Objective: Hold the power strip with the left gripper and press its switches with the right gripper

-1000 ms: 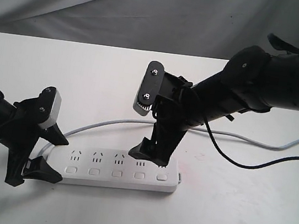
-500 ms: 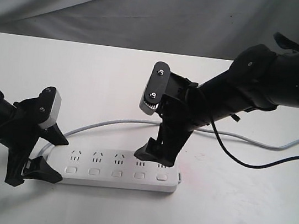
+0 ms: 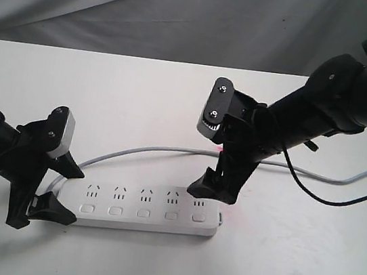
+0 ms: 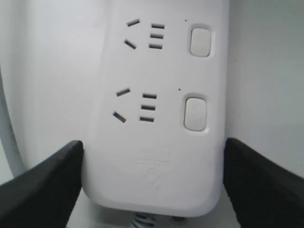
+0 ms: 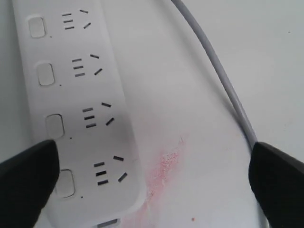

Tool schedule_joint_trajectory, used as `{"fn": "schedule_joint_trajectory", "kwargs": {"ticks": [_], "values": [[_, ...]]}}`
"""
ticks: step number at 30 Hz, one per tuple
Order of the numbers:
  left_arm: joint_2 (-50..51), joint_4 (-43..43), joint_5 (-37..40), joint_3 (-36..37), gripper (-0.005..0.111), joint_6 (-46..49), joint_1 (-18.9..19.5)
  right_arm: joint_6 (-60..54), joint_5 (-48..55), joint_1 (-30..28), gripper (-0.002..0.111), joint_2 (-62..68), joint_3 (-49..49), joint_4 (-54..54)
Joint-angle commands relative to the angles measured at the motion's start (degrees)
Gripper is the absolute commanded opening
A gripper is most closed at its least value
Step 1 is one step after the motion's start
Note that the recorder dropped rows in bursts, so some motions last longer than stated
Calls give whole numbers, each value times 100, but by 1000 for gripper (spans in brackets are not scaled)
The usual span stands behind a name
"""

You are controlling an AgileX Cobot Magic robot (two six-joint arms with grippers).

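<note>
The white power strip lies flat on the table near its front edge, with its row of switches along the near side. My left gripper is shut on the strip's left, cord end, one black finger pressed against each long side. Two switches show just beyond those fingers. My right gripper hangs open just above the far edge of the strip's right end. Its fingers stand wide apart, one over the strip by a switch, the other by the grey cord.
The grey cord loops behind the strip and runs off right. A black cable from the right arm drapes over the white table. A pink smear marks the table at the strip's right end. Grey cloth hangs behind.
My right gripper has shifted right above the strip toward the strip's end, still open. The left gripper and the strip have not moved.
</note>
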Motion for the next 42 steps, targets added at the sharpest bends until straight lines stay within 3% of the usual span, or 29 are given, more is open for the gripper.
{"fn": "schedule_joint_trajectory", "kwargs": {"ticks": [1, 25, 42], "values": [[-16, -21, 0, -12, 48, -9, -14, -100, 139, -13, 105, -40, 13, 1], [-16, -21, 0, -12, 48, -9, -14, -733, -396, -4, 105, 437, 318, 325], [-16, -21, 0, -12, 48, -9, -14, -420, -420, 7, 105, 677, 318, -574]]}}
